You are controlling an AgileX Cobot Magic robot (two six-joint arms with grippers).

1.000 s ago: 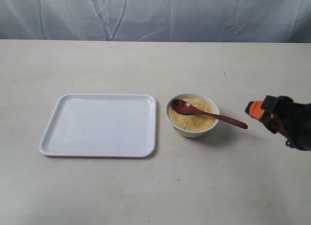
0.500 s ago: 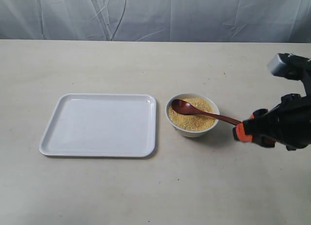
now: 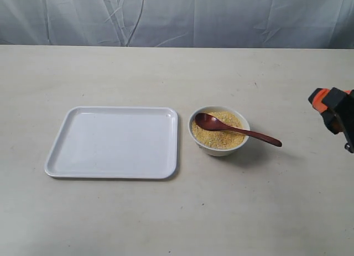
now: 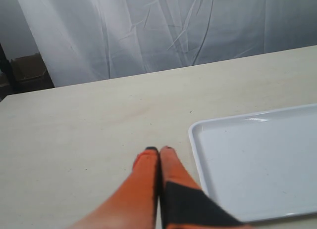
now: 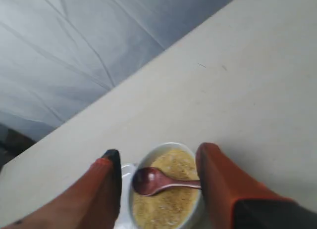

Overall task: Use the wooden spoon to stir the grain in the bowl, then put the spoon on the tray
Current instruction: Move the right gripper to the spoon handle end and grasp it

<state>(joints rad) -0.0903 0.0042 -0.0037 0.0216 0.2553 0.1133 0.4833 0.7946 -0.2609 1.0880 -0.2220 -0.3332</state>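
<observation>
The white bowl (image 3: 219, 150) sits right of the white tray (image 3: 110, 142), heaped with yellow grain (image 3: 220, 137). The dark wooden spoon (image 3: 239, 132) lies with its round end on the grain and its handle sticking out over the rim to the right, held by nothing. My right gripper (image 3: 330, 108) hovers at the far right edge, well clear of the handle's tip. In the right wrist view this gripper (image 5: 158, 157) is open, and between its fingers I see the bowl (image 5: 163, 149), the grain (image 5: 168, 206) and the spoon (image 5: 153, 181). My left gripper (image 4: 159, 151) is shut and empty, beside the tray (image 4: 257, 160).
The beige table (image 3: 182, 212) carries only the tray and the bowl. A grey-white cloth backdrop (image 3: 177, 18) hangs behind its far edge. The left arm is outside the exterior view.
The right gripper came in low to the spoon handle's tip, then drew back up and to the right edge. The spoon, bowl and tray stayed put.
</observation>
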